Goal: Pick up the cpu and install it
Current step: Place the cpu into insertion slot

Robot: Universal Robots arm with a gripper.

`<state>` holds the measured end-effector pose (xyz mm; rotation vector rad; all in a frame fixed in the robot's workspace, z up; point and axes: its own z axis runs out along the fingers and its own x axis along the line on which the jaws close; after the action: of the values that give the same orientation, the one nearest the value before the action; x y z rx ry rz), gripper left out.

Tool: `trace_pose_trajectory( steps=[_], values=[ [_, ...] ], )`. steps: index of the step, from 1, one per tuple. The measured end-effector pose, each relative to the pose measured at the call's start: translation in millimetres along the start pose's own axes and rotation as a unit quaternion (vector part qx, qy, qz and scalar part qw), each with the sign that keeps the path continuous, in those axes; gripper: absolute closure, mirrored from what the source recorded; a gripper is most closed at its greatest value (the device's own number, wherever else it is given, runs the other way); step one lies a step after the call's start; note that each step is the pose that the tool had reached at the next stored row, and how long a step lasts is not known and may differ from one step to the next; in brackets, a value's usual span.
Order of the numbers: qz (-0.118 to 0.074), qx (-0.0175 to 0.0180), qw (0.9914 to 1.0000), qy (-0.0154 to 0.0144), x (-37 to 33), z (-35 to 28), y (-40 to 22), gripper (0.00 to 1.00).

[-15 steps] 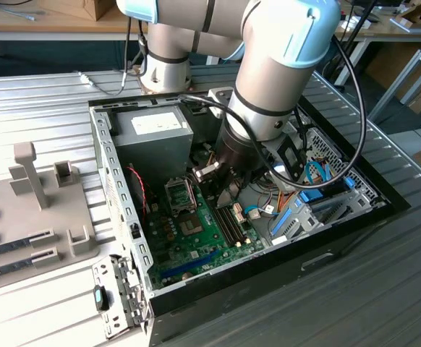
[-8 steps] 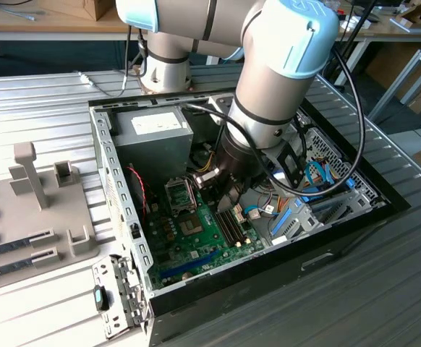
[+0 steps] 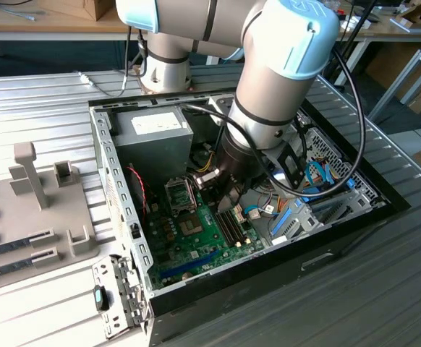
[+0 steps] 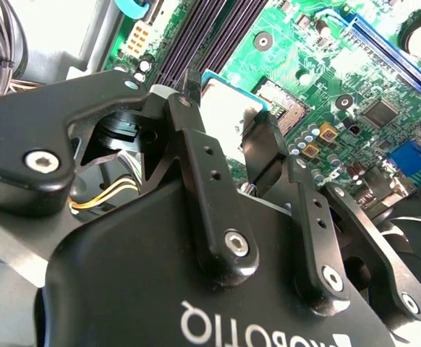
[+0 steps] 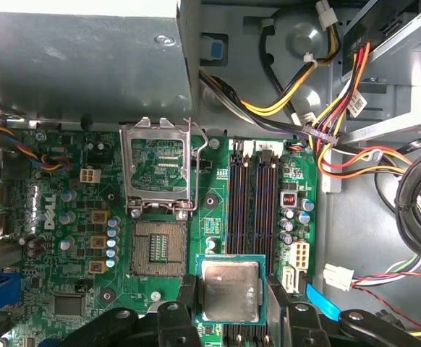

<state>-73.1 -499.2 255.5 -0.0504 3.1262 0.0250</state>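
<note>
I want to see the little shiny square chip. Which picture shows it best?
The first wrist view: the small flat silver-grey square cpu with a thin green rim faces the camera, its whole top plain between the black gripper fingers. The second wrist view shows part of it behind a finger. In the exterior view the arm covers that spot.

A robotics lab or workshop: slatted metal bench (image 3: pixel 44 101), open PC case (image 3: pixel 355 217) under a robot arm (image 3: pixel 268 79), grey fixture tray (image 3: pixel 37 217), desks behind.
</note>
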Motion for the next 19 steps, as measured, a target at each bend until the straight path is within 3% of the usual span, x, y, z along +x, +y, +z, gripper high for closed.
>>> trace_pose_trajectory(
  steps=[9,14,19],
  values=[
    [0.0,0.0,1.0,0.0,0.1,0.1,-2.2,0.53],
    [0.0,-0.0001,1.0,-0.0001,0.8,0.4,-6.5,0.53],
    [0.0,0.0,1.0,0.0,8.4,1.4,-6.4,0.53]
  ],
)
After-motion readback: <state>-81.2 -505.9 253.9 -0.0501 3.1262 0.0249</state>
